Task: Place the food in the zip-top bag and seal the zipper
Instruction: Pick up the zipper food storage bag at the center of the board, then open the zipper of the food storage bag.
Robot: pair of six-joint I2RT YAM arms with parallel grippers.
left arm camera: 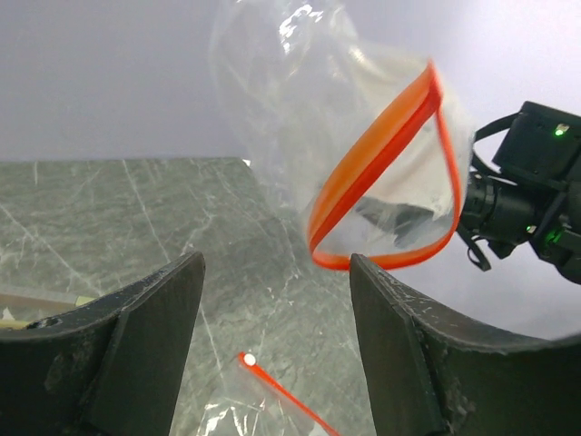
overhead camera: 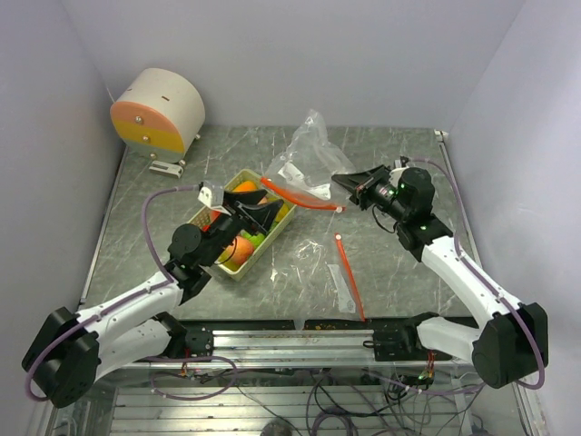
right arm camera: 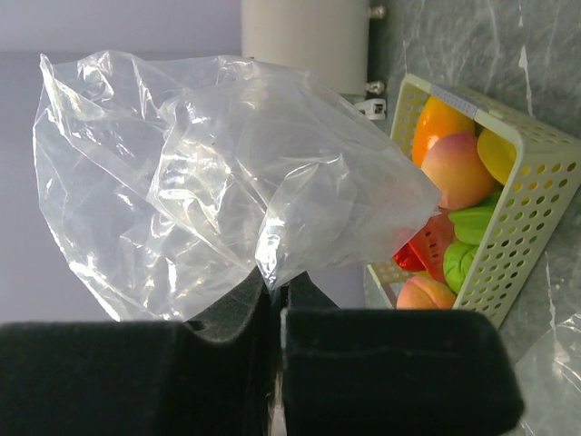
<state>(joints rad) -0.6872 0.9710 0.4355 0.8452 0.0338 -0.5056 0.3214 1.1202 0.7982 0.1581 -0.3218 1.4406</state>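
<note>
The food lies in a pale yellow-green tray left of centre. The right wrist view shows an orange mango, a peach, and yellow, green and red pieces. My right gripper is shut on the edge of a clear zip-top bag and holds it up. The bag's orange zipper mouth hangs open toward the left gripper. My left gripper is open and empty above the tray, and its fingers frame the bag mouth from a short distance.
A second clear bag with an orange zipper strip lies flat on the table near the front centre; it also shows in the left wrist view. A white and orange drum stands at the back left. Walls enclose the table.
</note>
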